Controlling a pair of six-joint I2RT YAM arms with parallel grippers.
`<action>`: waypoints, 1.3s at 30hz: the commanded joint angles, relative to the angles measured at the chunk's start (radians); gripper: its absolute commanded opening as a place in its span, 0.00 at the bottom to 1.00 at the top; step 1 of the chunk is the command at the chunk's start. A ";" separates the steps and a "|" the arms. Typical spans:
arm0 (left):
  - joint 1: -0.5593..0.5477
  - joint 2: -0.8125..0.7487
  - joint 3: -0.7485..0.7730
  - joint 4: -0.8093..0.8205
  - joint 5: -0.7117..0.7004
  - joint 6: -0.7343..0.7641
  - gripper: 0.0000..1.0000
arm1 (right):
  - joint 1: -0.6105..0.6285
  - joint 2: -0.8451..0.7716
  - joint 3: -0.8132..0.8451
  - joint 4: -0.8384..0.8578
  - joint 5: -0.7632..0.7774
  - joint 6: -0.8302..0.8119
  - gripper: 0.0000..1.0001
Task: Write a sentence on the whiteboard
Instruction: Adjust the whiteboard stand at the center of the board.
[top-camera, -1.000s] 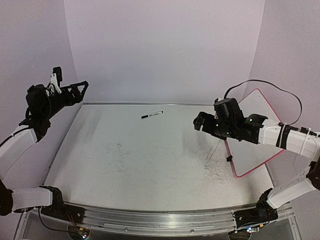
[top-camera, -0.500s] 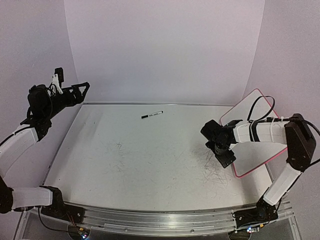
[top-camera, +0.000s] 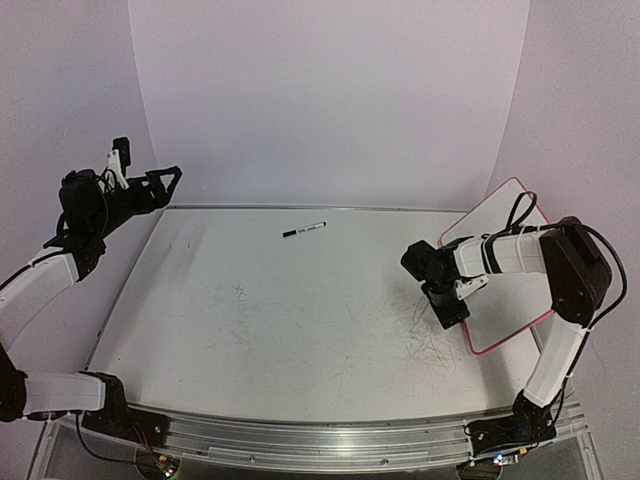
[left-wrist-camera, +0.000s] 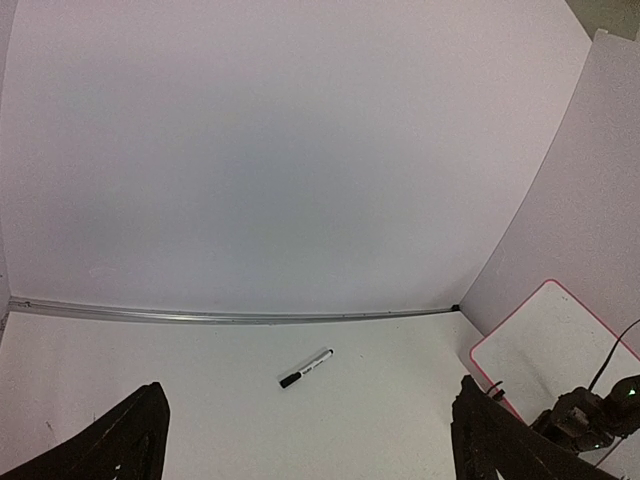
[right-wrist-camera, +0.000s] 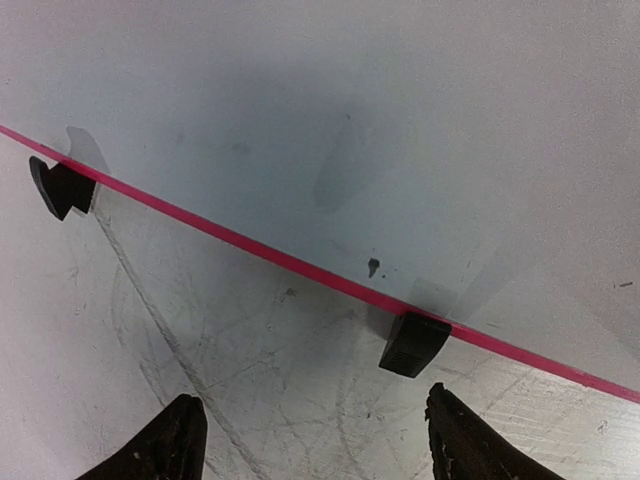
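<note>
Lowers the right gripper (right-wrist-camera: 315, 450), fingers apart, to the rim of the whiteboard (right-wrist-camera: 400, 130) beside a black clip (right-wrist-camera: 412, 343), holds the left gripper (left-wrist-camera: 310, 400) spread aloft, leaves the marker (top-camera: 303, 230) untouched, so no writing yet.

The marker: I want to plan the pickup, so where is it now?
In the top view the marker lies on the table near its far edge, around the middle, well left of the whiteboard.

The right tool (top-camera: 450, 312) sits low at the edge of the whiteboard (top-camera: 506, 305), marker (top-camera: 303, 230) well apart.
</note>
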 joint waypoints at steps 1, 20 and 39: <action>-0.004 0.007 0.022 0.041 0.025 -0.006 0.99 | -0.015 0.014 0.011 -0.019 0.028 0.075 0.75; -0.013 0.021 0.022 0.041 0.034 -0.012 0.99 | -0.041 0.039 -0.024 -0.017 0.064 0.118 0.55; -0.015 0.029 0.022 0.041 0.035 -0.007 1.00 | -0.034 0.010 -0.051 0.012 0.082 0.053 0.12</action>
